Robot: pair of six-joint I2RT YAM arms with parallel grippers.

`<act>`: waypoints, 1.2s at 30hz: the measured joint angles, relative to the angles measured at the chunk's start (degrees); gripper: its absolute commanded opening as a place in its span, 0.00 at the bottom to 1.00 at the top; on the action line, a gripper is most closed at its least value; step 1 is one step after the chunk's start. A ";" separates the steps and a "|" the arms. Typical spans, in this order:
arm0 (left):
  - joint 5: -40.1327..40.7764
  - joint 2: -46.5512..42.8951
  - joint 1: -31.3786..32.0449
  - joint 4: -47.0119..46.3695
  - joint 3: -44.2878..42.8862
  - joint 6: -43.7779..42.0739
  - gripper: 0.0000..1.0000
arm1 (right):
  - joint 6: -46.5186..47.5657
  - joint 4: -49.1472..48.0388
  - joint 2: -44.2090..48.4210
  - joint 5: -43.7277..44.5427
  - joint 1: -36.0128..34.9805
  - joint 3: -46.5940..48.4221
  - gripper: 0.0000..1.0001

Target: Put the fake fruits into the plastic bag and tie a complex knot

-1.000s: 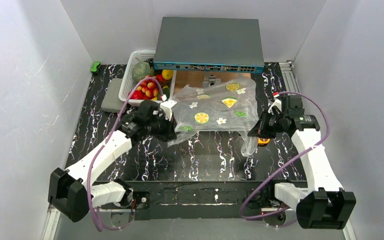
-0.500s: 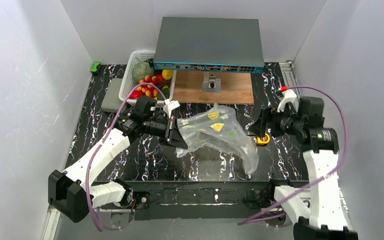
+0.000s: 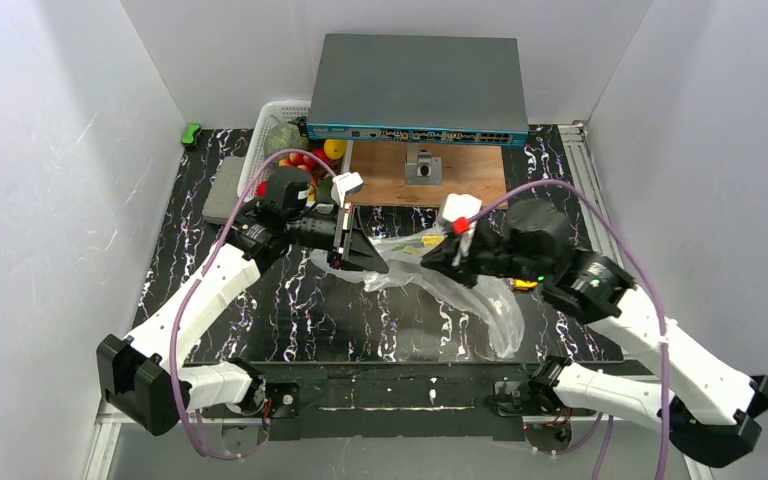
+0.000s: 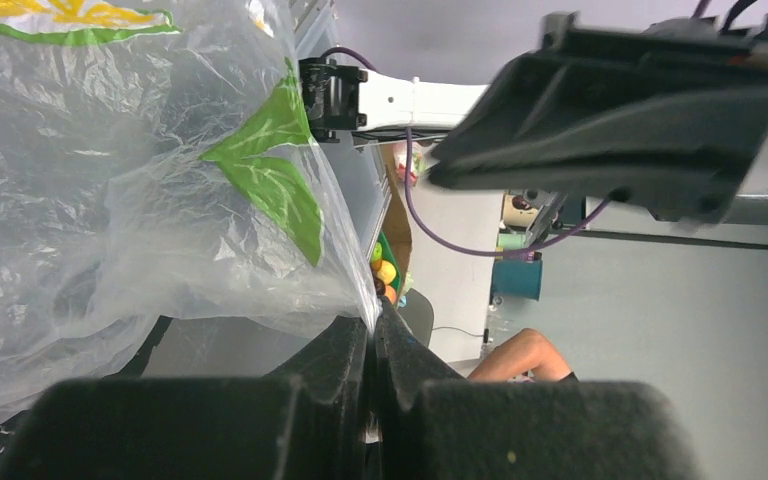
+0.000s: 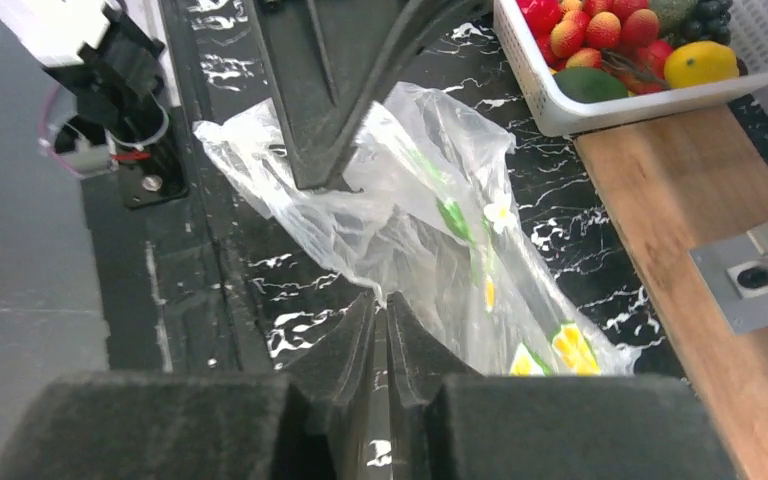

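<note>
Crinkly plastic bag (image 3: pixel 480 300) pinched at one spot.
Left gripper (image 3: pixel 378 266) alone clamps the thin, clear film mid-frame; glossy fake fruits (image 3: pixel 334 149) sit in the white lattice basket (image 3: pixel 256 150), upper left.

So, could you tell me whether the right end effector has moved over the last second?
Yes. The right end effector has swung left, from just past the wooden board's right edge to in front of its middle, at the bag.

The left gripper (image 4: pixel 370 325) was clamped shut. Just ahead of its tips, the right gripper (image 5: pixel 380 300) faced it, fingers nearly together.
</note>
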State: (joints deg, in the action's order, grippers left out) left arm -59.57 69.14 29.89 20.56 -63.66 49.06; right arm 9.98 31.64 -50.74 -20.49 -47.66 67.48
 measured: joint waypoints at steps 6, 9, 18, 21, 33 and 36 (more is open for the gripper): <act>-2.67 0.11 0.00 -0.42 -3.63 0.63 0.00 | 6.01 -11.04 -5.49 15.63 -7.82 -9.05 0.05; -5.40 0.09 -0.02 -0.46 -6.05 0.31 0.00 | 11.67 -17.09 -6.45 22.93 -7.02 -17.09 0.18; -6.10 -0.24 -30.01 36.13 -14.51 -31.52 0.00 | 34.47 0.76 16.76 15.10 16.55 -32.15 0.98; 4.70 3.87 -29.44 46.07 -16.98 -44.65 0.00 | 38.07 4.37 14.95 9.16 22.08 -29.14 0.98; 25.86 9.16 -15.61 48.26 -11.28 -55.91 0.00 | 30.29 25.57 -1.38 -8.37 11.58 -3.13 0.81; 25.09 11.87 -15.34 47.50 -11.89 -54.58 0.00 | 25.92 25.64 -2.54 -11.43 7.58 1.11 0.75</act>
State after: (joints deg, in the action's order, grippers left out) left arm -34.48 81.01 14.55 68.05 -75.55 -5.52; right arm 35.90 57.28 -53.28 -31.92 -40.07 68.60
